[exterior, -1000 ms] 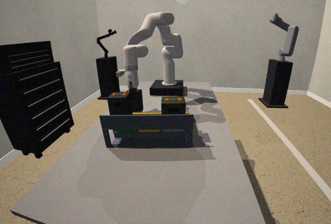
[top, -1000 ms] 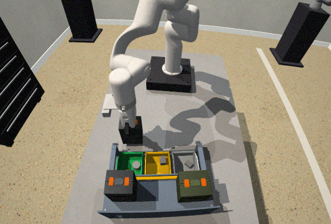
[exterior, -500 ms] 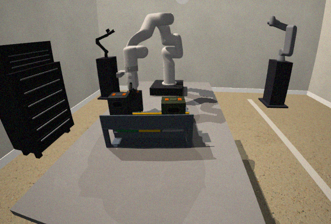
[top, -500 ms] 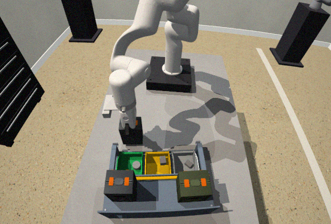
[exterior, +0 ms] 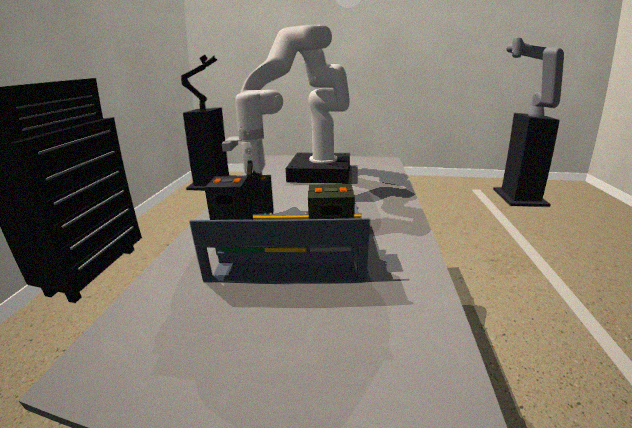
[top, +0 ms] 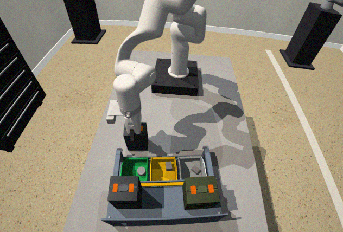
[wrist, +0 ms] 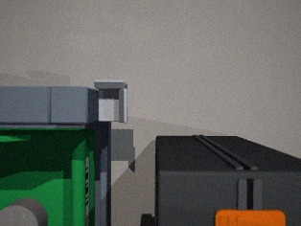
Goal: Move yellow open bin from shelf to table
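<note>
The yellow open bin (top: 163,168) stands in the middle of the shelf's (top: 163,187) lower row with a grey part (top: 168,165) in it. A green open bin (top: 134,167) is on its left and a grey open bin (top: 190,168) on its right, each holding a part. My gripper (top: 132,134) is shut on a black lidded box (top: 137,142) with orange latches, just behind the shelf's left end, low by the table. The wrist view shows this box (wrist: 225,187), the green bin (wrist: 43,177) and a shelf post (wrist: 111,101).
A black lidded box (top: 124,191) and an olive lidded box (top: 201,192) stand on the shelf's upper tier. The arm's base (top: 176,81) is at the table's far end. A black drawer cabinet (exterior: 61,183) stands left of the table, with black pedestals around the room.
</note>
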